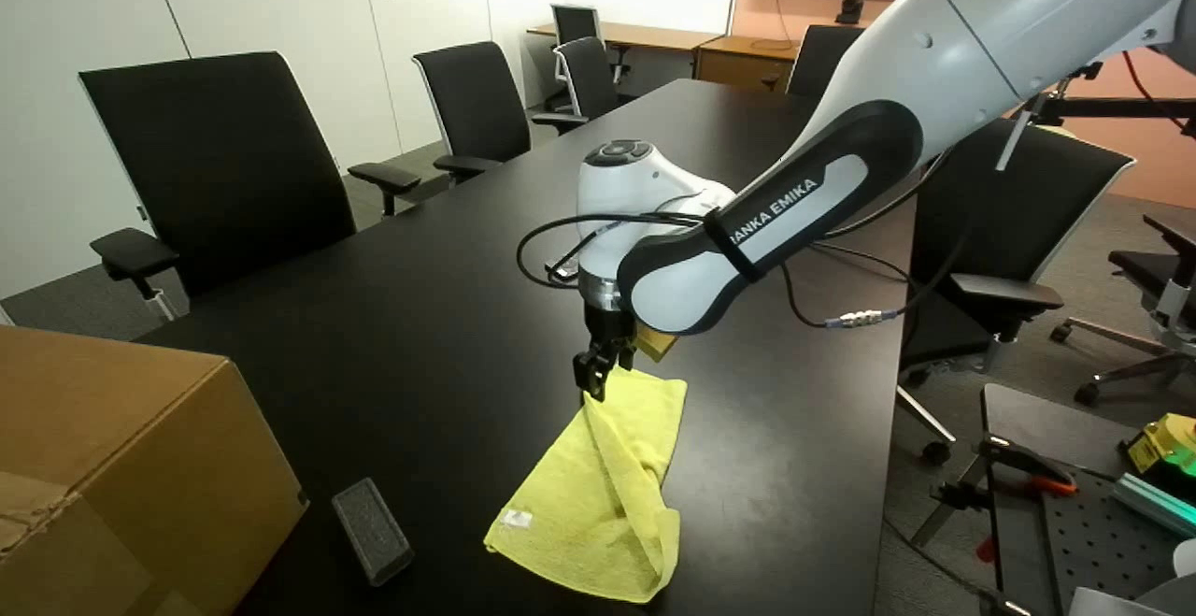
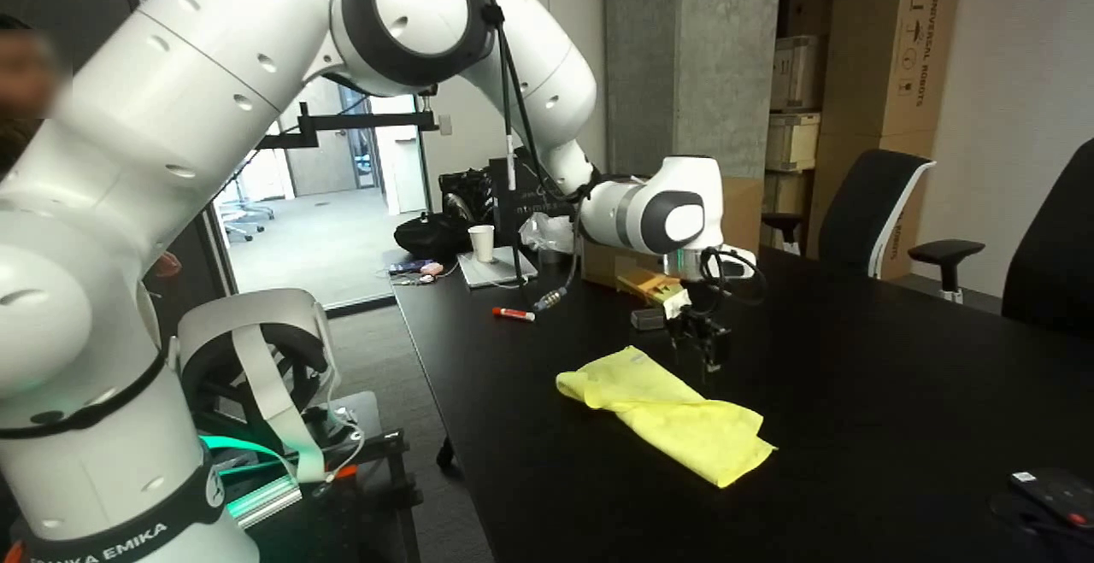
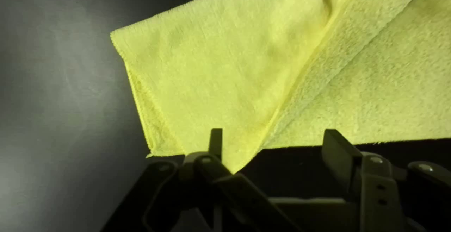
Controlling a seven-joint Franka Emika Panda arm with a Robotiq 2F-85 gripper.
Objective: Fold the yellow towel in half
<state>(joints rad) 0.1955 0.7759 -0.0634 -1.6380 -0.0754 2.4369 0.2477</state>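
Note:
The yellow towel lies on the black table in both exterior views point(image 1: 579, 499) point(image 2: 667, 418), partly folded over with a slanting crease and uneven edges. A small white label shows at one corner in an exterior view. In the wrist view the towel point(image 3: 218, 77) fills the upper part, with a diagonal overlapping flap on the right. My gripper point(image 3: 273, 145) is open and empty, its two fingers well apart. It is above the towel's edge, with one finger over the pointed end of the flap. It also shows in both exterior views point(image 1: 594, 382) point(image 2: 708, 356), pointing down.
A grey block like an eraser point(image 1: 372, 530) and a large cardboard box point(image 1: 121, 476) stand beyond the towel. A red marker point(image 2: 514, 313), a laptop point(image 2: 500, 271) with a white cup point(image 2: 481, 243), and a black device point(image 2: 1055, 497) are on the table point(image 2: 530, 460). Chairs surround it.

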